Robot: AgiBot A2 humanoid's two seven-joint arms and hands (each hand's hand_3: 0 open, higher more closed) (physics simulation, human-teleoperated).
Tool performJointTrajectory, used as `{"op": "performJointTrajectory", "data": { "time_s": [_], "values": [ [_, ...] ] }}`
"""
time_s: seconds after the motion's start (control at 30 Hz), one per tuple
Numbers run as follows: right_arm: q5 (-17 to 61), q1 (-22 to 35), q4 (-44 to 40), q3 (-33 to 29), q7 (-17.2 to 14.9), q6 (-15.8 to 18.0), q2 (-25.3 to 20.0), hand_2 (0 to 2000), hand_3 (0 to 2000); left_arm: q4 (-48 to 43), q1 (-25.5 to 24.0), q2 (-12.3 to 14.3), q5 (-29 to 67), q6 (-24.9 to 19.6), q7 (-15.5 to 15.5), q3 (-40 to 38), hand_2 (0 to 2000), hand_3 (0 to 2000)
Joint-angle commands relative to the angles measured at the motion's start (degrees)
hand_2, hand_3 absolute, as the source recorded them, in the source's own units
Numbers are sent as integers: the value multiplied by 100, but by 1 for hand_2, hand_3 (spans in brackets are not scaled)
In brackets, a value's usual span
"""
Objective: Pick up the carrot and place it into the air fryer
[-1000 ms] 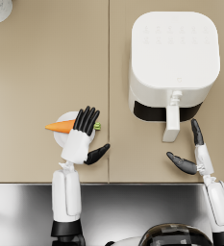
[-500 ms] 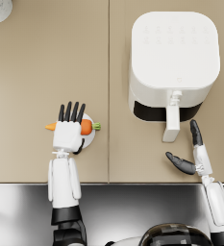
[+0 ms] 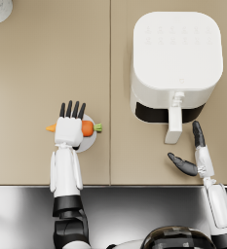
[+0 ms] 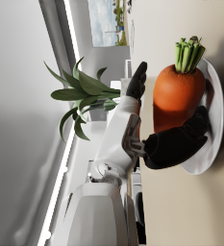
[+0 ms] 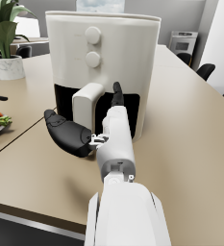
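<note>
A: Eyes on the air fryer [image 3: 177, 63], white and boxy on the beige worktop [image 3: 47, 73]. Where's the carrot [image 3: 87, 128]?

B: Well off to the fryer's side, lying on a small white plate [image 3: 89, 141], green stub pointing toward the fryer, tip pointing away.

A: And the left robot hand [image 3: 69, 128]?

B: Right over the carrot's middle, palm down, fingers [image 3: 71, 110] reaching past it. The left wrist view has the dark thumb [image 4: 178, 141] pressed against the carrot's side, low by the plate. Whether that's a true grip, I cannot tell.

A: The right robot hand [image 3: 193, 153]?

B: Just in front of the fryer, beside its handle [image 3: 174, 123], which sticks out from the dark slot. Spread wide, thumb [image 5: 65, 132] out to one side, holding nothing, not touching the handle.

A: Anything else?

B: A potted plant [image 5: 5, 45] on the worktop, far beyond the carrot from the fryer.
</note>
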Motion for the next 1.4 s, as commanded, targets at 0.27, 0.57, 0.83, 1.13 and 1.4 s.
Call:
{"op": "performJointTrajectory", "data": {
  "time_s": [0.27, 0.57, 0.83, 1.13, 1.4],
  "values": [
    [0, 48, -170, 49, 0, 0, -106, 0, 0, 264, 36, -4, -239, 1727, 1074, 297, 2000, 2000],
    [-1, 525, -1556, 413, 0, 0, -393, 0, 0, -2904, -327, 8, -2475, 1880, 1395, 112, 2000, 2000],
    [10, 940, -1840, 953, 3, -429, -645, 1361, 327, -3597, -472, 51, -3298, 1907, 1407, 174, 2000, 2000],
    [30, 758, -1023, 1601, -25, -777, -256, 2000, 2000, -3702, -735, 63, -3355, 1899, 1411, 613, 2000, 2000],
    [31, -320, 1306, 2349, -79, -859, 1284, 2000, 2000, -3498, -433, 291, -3358, 1893, 1411, 1214, 2000, 2000]
  ]
}}
